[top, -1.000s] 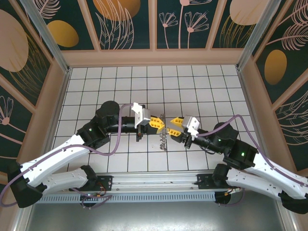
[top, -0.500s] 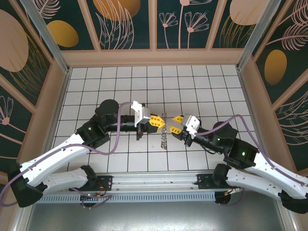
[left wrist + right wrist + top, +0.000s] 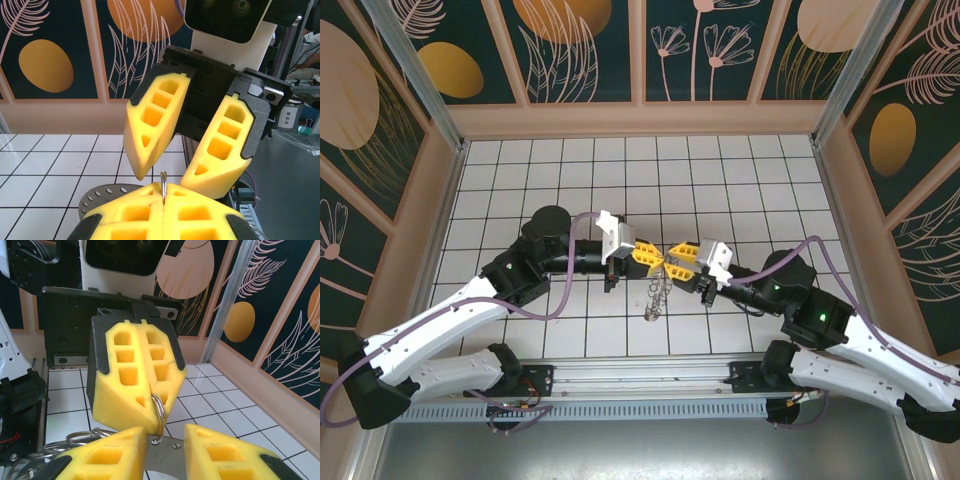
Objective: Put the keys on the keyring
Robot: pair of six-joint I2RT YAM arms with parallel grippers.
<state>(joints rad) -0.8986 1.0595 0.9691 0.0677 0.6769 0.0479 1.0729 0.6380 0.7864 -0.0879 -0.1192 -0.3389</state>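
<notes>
From above, my yellow ribbed-plastic left hand (image 3: 655, 257) and right hand (image 3: 674, 264) meet tip to tip over the white tiled desk (image 3: 740, 180), and the thin silver wire keyring (image 3: 657, 290) dangles just below them. In the left wrist view, my left hand is clamped on the ring's upright, edge-on rim. In the right wrist view, my right hand's fingers stand apart just beneath the ring.

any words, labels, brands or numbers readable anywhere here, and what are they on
Nothing can be read as clear text.
Label on the small white pot at the right edge of the left wrist view: dark characters, too blurred to read.
Wall panels: painted leaves and discs, no words.
</notes>
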